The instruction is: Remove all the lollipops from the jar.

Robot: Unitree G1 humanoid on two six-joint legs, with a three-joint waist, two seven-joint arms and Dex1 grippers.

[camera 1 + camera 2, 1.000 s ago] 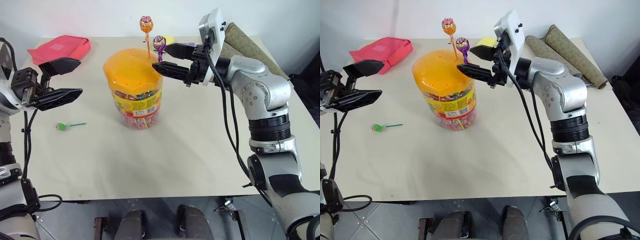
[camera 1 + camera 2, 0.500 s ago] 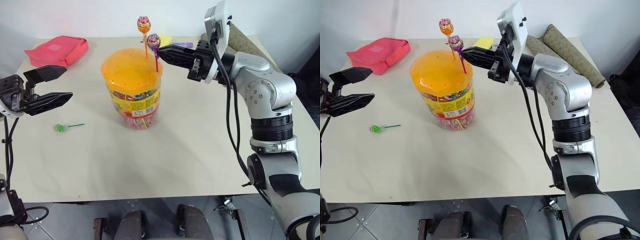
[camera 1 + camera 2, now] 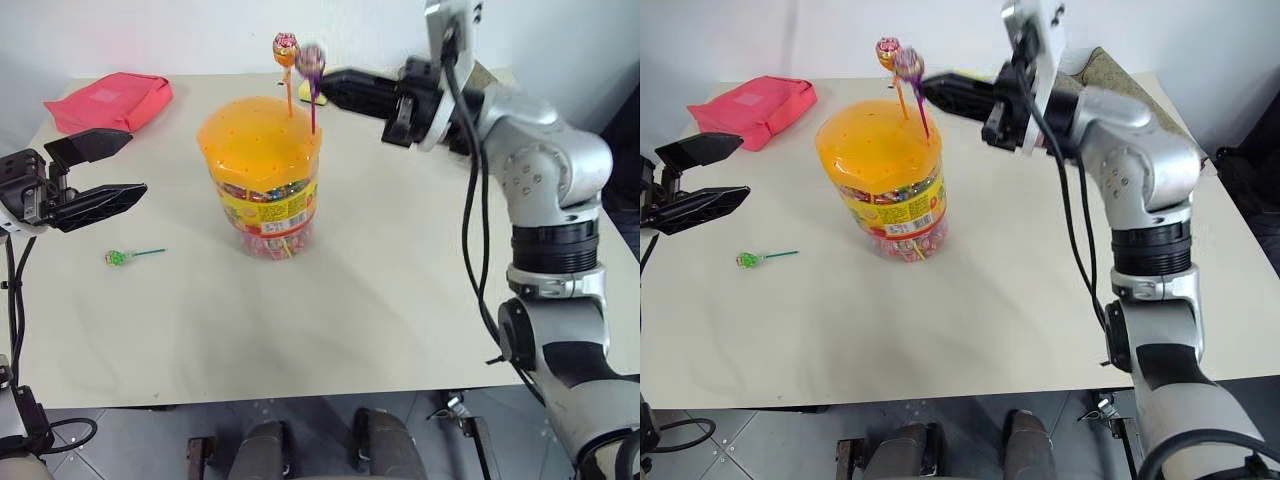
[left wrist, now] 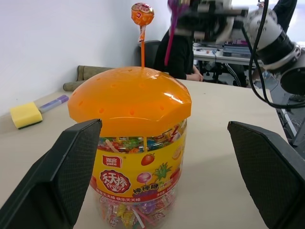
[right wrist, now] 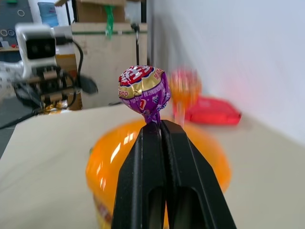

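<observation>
From the head views we saw the jar (image 3: 262, 180) standing upright near the middle of the table (image 3: 380, 300), with the orange lollipop (image 3: 286, 48) planted in its domed lid. The right gripper (image 3: 322, 82) reached in from the jar's two o'clock side, its fingers pressed together on the stick of the purple lollipop (image 3: 310, 60), whose head was smeared there and hard to read. The right wrist view gave what the head views could not: the purple wrapper (image 5: 144, 89) sharp and printed, sitting just past the closed fingertips (image 5: 162, 131), while the orange lollipop behind it was only a blur. We could not tell from any view whether the lower end of the purple stick had cleared the lid.

The left gripper (image 3: 95, 170) hovered well apart from the jar at its nine o'clock, fingers spread wide and holding nothing. Its wrist view showed the jar's label and the sweets behind the wall. The green lollipop (image 3: 122, 257) lay flat on the table at the jar's eight o'clock. A red pouch (image 3: 105, 98) lay at the jar's ten o'clock. A yellow sponge (image 4: 25, 114) showed clearly in the left wrist view; in the head views the right gripper largely hid it.
</observation>
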